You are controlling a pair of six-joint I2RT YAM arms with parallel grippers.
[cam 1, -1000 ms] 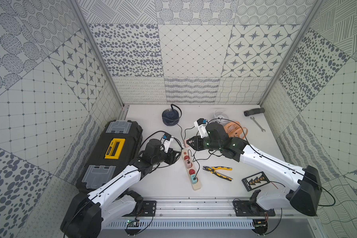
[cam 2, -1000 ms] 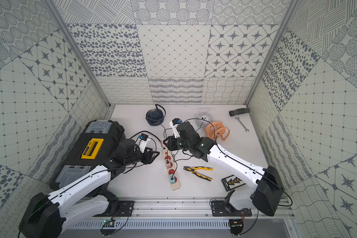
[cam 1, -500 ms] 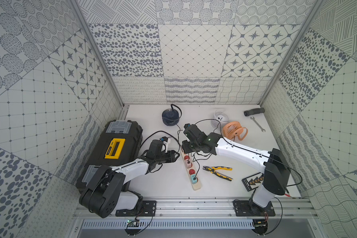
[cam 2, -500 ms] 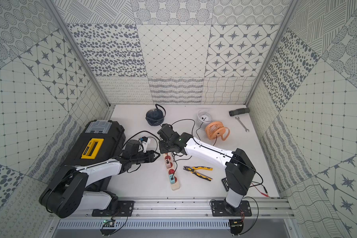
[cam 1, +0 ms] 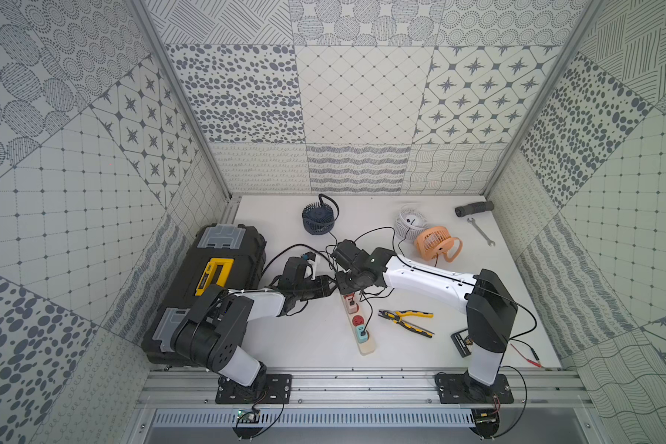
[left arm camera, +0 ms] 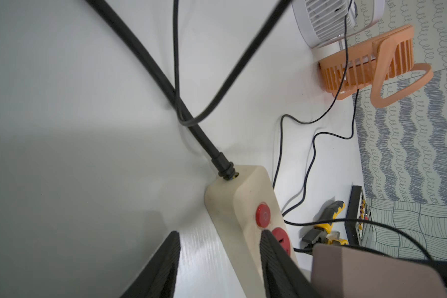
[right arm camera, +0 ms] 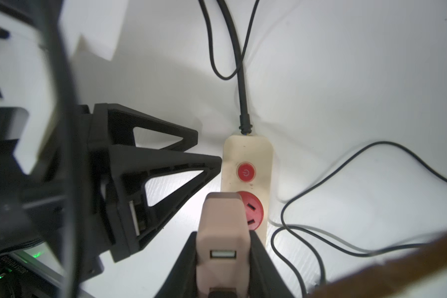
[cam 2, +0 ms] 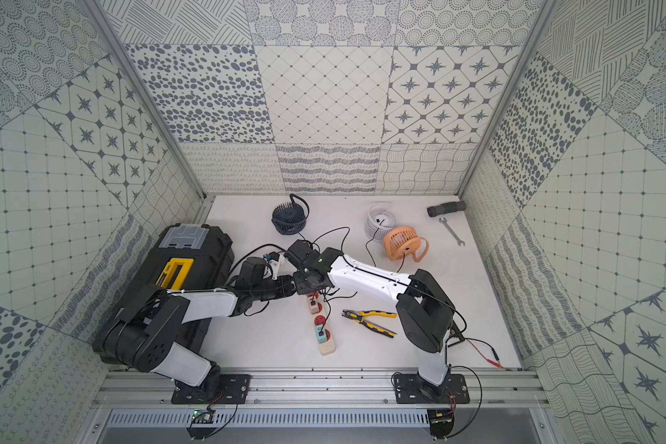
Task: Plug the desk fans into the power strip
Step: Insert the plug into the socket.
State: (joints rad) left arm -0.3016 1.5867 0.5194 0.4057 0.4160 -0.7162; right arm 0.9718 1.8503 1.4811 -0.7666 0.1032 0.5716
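Power strip (cam 1: 356, 326) was noted lying flat on the white table (cam 1: 304, 346), between the two arms, with its long axis running away from the arm bases. The red switch (right arm camera: 246, 172) and the black cord (left arm camera: 191, 123) were at the far end. A teal plug (cam 1: 362, 333) was seen seated in the socket nearest the bases.

Right gripper (right arm camera: 223, 242) was found clamped on a pink-beige adapter (right arm camera: 221, 214), gripped by its two sides. The adapter was held over the socket next to the switch, and about half of that socket was covered. Whether the prongs had entered could not be told.

Left gripper (left arm camera: 218, 234) was seen low beside the strip's switch end, jaws parted to a middling gap and nothing held. One fingertip (right arm camera: 216, 162) was recorded at the strip's side edge, level with the switch and seemingly touching. The other finger was over bare table, off the strip.

Orange desk fan (cam 1: 435, 244) was observed standing beyond the strip to the right, well apart from it, with a white fan (cam 1: 411, 221) just behind. Thin black cables were seen trailing from that area toward the strip. Pliers (cam 1: 406, 321) were noted near the strip's right side, and a black toolbox (cam 1: 216, 276) at the table's left edge.
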